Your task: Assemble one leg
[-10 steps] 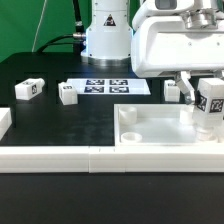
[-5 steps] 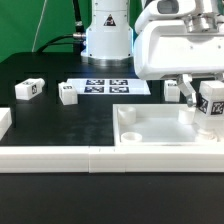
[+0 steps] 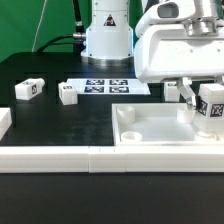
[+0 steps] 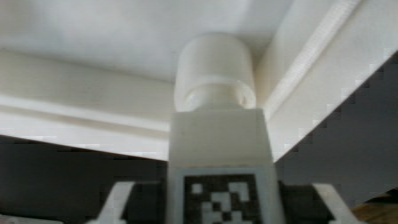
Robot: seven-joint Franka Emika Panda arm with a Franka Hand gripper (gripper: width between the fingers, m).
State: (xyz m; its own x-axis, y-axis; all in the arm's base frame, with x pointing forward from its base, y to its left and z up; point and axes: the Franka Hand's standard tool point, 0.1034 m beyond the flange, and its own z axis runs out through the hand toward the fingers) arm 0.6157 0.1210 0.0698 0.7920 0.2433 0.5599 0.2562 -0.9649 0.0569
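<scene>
Claw (image 3: 206, 110) at the exterior view's right edge, clenched on the leg (image 3: 214, 100). In the wrist view the two fingers (image 4: 125, 203) sit one on each side of the leg (image 4: 222, 140), pressed against its square body. The tag face shows between them.

Leg upright in the grasp, tag end up inside the claw. Its rounded peg end sticks out below the fingertips.

Tray (image 3: 160, 128) lies directly under the claw. The peg end hangs over the tray's inner corner (image 4: 107, 60), close to the raised rim. Cannot tell whether the tip touches the tray floor or has entered a hole.

Second leg (image 3: 172, 90) on the table just beside the claw, toward the exterior view's left and a little behind it. It lies past the tray's far edge and apart from the fingers.

Marker board (image 3: 108, 87) flat on the table, farther from the claw on that same side.

Third leg (image 3: 67, 95) just past the board. Fourth leg (image 3: 28, 89) beyond that, well apart from the claw.

White rail (image 3: 60, 158) runs along the table's near edge, in front of the claw and the tray.
</scene>
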